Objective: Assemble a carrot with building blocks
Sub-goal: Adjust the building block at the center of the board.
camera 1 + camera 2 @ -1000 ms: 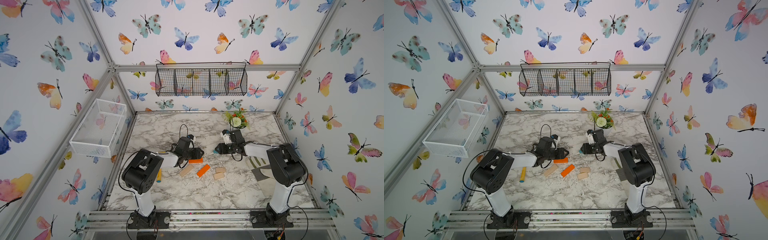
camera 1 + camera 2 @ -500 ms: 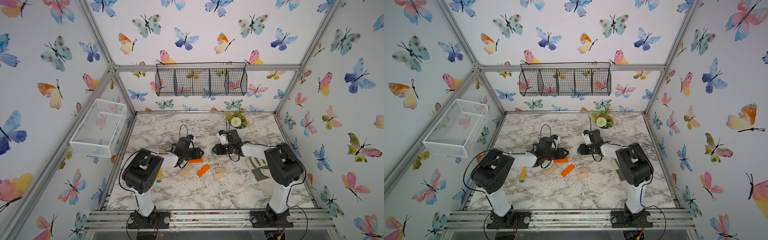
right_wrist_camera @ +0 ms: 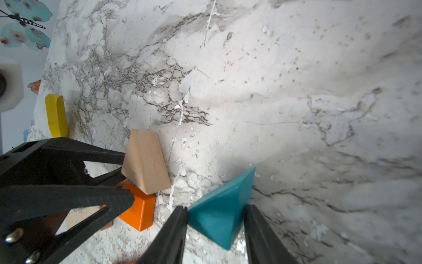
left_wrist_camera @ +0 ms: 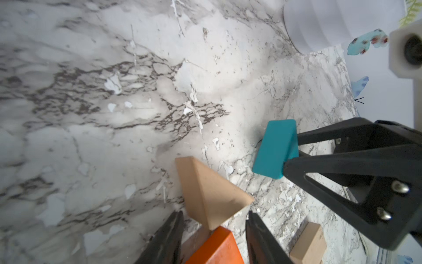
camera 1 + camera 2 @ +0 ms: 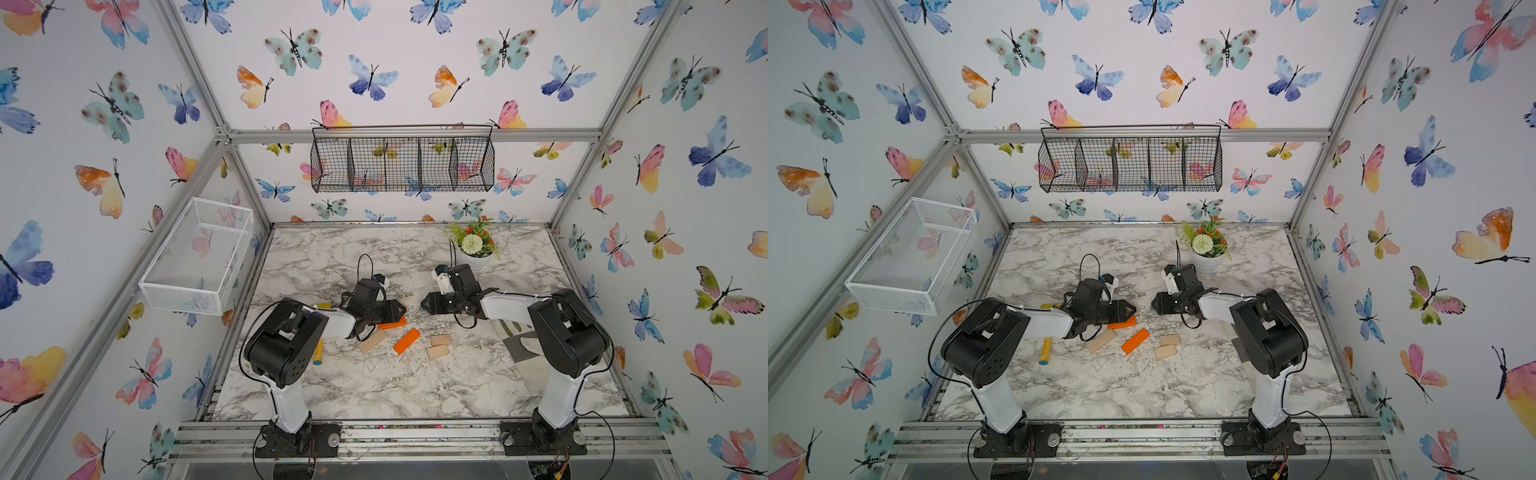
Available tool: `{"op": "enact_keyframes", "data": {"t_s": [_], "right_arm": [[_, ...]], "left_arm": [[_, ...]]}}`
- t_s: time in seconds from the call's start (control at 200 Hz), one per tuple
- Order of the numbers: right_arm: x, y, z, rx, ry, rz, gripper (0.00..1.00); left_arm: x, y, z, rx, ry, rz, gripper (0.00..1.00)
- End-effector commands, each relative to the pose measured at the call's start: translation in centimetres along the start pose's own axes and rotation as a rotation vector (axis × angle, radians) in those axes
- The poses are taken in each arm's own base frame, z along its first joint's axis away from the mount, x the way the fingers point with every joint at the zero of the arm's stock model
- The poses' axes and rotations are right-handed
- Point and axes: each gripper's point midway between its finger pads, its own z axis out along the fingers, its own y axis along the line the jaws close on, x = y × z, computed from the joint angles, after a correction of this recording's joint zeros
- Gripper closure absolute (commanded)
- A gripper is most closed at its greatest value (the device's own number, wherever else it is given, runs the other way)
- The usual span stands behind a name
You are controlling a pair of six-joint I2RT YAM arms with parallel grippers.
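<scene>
The right gripper (image 5: 424, 303) has shifted toward the left gripper (image 5: 402, 309); their tips are near but apart. The white-grey marble tabletop (image 5: 374, 386) is bare toward the middle of its near edge. The right jaws clamp the teal wooden triangle (image 3: 219, 205). The left jaws clamp the tan wooden triangle (image 4: 210, 189) above an orange wooden bar (image 5: 392, 324). The remaining building blocks (image 5: 406, 341) lie loose mid-table.

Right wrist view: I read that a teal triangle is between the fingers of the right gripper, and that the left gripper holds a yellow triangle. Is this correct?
Not quite. The left gripper holds a tan triangle of plain wood, not a yellow one; the right wrist view shows this. The teal triangle is indeed between the fingers of the right gripper.
</scene>
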Motion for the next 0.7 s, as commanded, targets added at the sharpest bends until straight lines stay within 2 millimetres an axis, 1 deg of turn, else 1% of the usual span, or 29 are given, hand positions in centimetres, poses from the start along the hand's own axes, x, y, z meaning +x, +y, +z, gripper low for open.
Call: {"op": "enact_keyframes", "data": {"t_s": [0.0, 0.31, 0.476, 0.596, 0.641, 0.696], "right_arm": [[0.5, 0.4, 0.2, -0.003, -0.004, 0.033, 0.56], [0.7, 1.1, 0.5, -0.016, -0.007, 0.049, 0.56], [0.7, 1.2, 0.5, -0.024, -0.010, 0.058, 0.56], [0.6, 1.2, 0.5, -0.019, -0.010, 0.053, 0.56], [0.5, 1.1, 0.3, -0.009, -0.014, 0.049, 0.55], [0.3, 0.9, 0.0, 0.009, -0.019, 0.041, 0.51]], "left_arm": [[0.4, -0.3, -0.2, 0.012, 0.003, -0.001, 0.50], [-0.5, -0.9, -1.0, 0.015, -0.026, 0.011, 0.49], [-0.5, -1.2, -1.8, 0.017, -0.042, 0.014, 0.49], [-0.8, -1.2, -2.6, 0.003, -0.061, 0.025, 0.48], [-0.9, -1.2, -3.0, -0.007, -0.067, 0.030, 0.47], [-1.1, -1.2, -3.4, -0.018, -0.075, 0.036, 0.46]]}}
